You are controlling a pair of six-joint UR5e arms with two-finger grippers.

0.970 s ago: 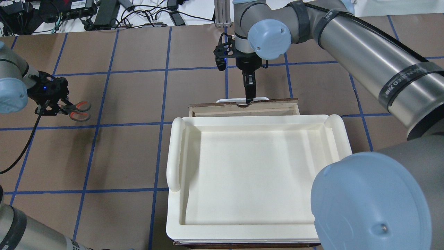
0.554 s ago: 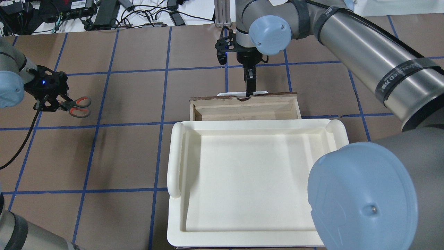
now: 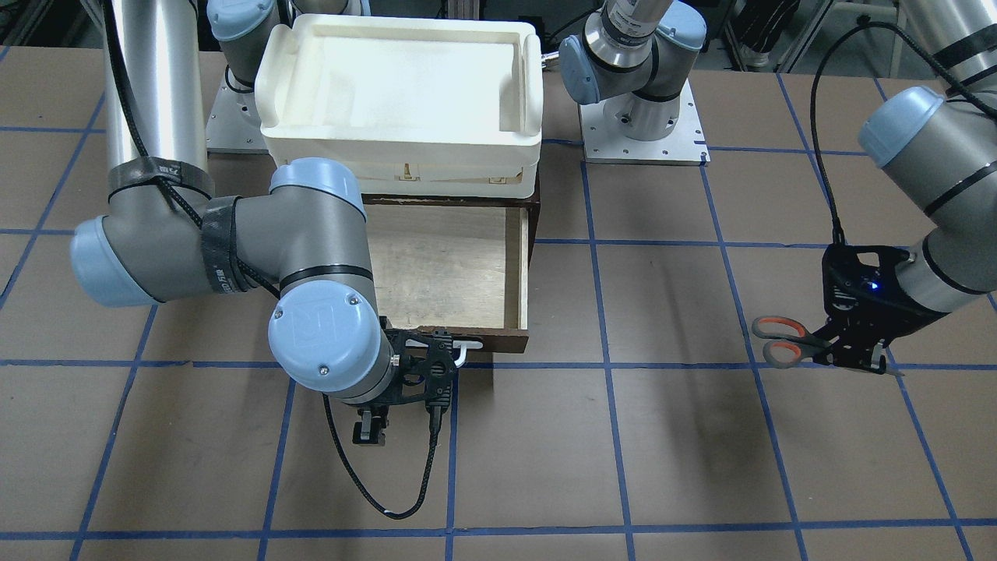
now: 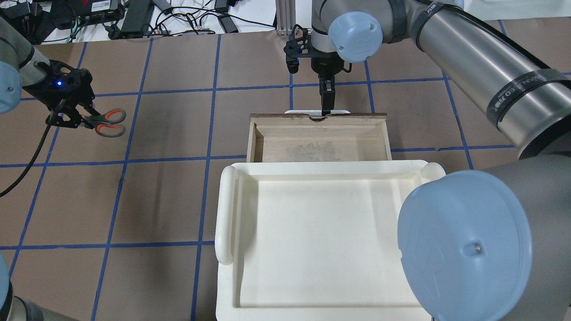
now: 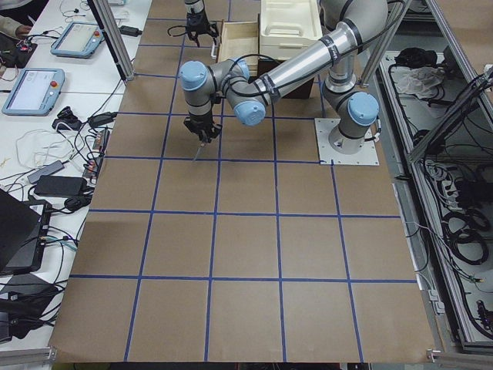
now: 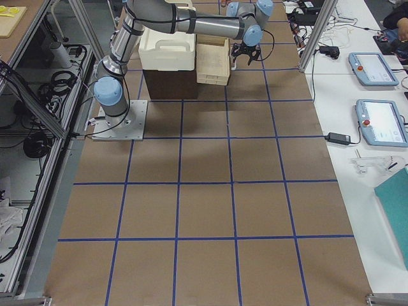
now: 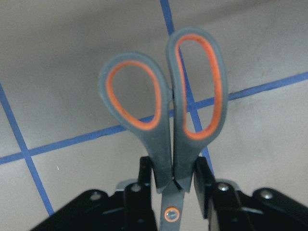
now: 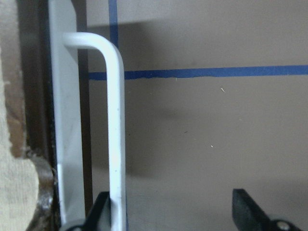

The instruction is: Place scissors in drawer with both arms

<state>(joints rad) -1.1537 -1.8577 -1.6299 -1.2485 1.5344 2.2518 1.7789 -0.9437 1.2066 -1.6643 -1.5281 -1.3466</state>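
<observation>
The scissors [image 4: 107,122] have grey handle loops lined in orange. My left gripper [image 4: 71,116] is shut on them near the pivot and holds them above the table, far left of the drawer. They also show in the left wrist view [image 7: 166,110] and the front view [image 3: 783,340]. The dark brown drawer [image 4: 252,138] stands pulled out, its pale plywood inside bare. My right gripper [image 4: 326,109] is at the white bar handle [image 8: 115,120]. Its jaws are open, with one finger [image 8: 101,209] hooked behind the bar.
A cream-white plastic tray [image 4: 227,209] sits on top of the cabinet, behind the open drawer. The table is brown with blue tape lines. Cables and power bricks [image 4: 134,18] lie along the far edge. My right arm's wrist [image 3: 319,327] hangs over the drawer's front corner.
The drawer has slid farther out, away from the tray, drawn by my right gripper at its handle. My left gripper has carried the scissors a little farther from the robot and to the right.
</observation>
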